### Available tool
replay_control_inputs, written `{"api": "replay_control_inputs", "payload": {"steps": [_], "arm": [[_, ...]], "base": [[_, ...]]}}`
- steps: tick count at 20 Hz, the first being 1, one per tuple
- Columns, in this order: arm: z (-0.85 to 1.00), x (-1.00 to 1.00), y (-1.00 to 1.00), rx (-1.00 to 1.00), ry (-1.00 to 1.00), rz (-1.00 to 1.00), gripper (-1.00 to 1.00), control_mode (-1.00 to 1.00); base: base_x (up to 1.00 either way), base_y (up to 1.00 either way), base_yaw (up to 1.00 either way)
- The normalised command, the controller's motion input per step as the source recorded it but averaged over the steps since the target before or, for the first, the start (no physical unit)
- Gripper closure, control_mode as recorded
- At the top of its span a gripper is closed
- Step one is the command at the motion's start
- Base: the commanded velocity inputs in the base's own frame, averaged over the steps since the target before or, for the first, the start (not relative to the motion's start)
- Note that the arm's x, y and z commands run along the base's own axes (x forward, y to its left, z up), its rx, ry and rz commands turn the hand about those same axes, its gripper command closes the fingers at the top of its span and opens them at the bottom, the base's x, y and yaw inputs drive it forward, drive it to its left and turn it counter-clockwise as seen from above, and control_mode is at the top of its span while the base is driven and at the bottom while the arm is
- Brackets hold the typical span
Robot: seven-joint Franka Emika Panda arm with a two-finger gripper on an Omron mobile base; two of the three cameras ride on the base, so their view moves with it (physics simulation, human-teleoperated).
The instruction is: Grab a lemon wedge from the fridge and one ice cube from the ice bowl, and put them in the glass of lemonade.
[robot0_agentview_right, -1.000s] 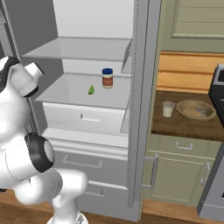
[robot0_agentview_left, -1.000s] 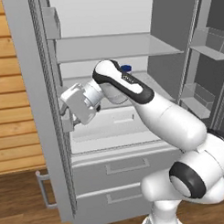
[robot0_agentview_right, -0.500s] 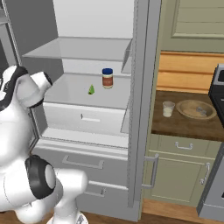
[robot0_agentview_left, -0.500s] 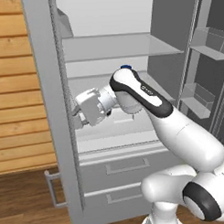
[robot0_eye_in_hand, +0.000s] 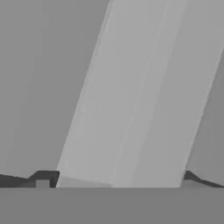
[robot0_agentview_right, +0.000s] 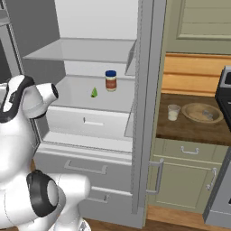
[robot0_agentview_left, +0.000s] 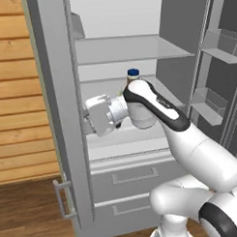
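The fridge (robot0_agentview_right: 144, 90) stands with its doors swung open. On its middle shelf lies the tiny yellow-green lemon wedge (robot0_agentview_right: 94, 92), just left of a brown jar (robot0_agentview_right: 110, 80). My gripper (robot0_agentview_left: 86, 122) is inside the fridge at the left, against the inner edge of the left door (robot0_agentview_left: 57, 108), far to the left of the wedge. In the hand view my gripper (robot0_eye_in_hand: 116, 181) is open, its fingertips (robot0_eye_in_hand: 42, 183) wide apart, with a pale grey slab of the door between them. The glass of lemonade (robot0_agentview_right: 173, 112) and the tan ice bowl (robot0_agentview_right: 202, 113) sit on the counter to the right.
My own arm hides most of the jar in the left base view, where its blue lid (robot0_agentview_left: 133, 72) peeks over the elbow. A white drawer (robot0_agentview_right: 90, 122) sits under the shelf. The right door's bins (robot0_agentview_left: 209, 105) project at the right. A stove edge (robot0_agentview_right: 224, 92) borders the counter.
My hand has moved down and slightly right along the left door's inner edge, and the door looks a little more closed. The jaws have stayed open. Wedge, jar, glass and bowl are unmoved.
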Motion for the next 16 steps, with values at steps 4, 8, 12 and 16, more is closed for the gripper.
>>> {"api": "replay_control_inputs", "payload": {"steps": [4,8,12,16], "arm": [[0.32,-0.34,0.55,-0.04,0.13,0.06,-1.00,-1.00],[0.55,-0.97,0.45,0.00,0.00,0.13,-1.00,-1.00],[0.61,-1.00,0.11,0.00,-0.06,0.10,-1.00,-1.00],[0.76,-0.91,0.00,0.01,-0.31,0.00,-1.00,-1.00]], "base": [[0.00,0.00,0.00],[0.00,0.00,0.00],[0.00,0.00,0.00],[0.00,0.00,0.00]]}}
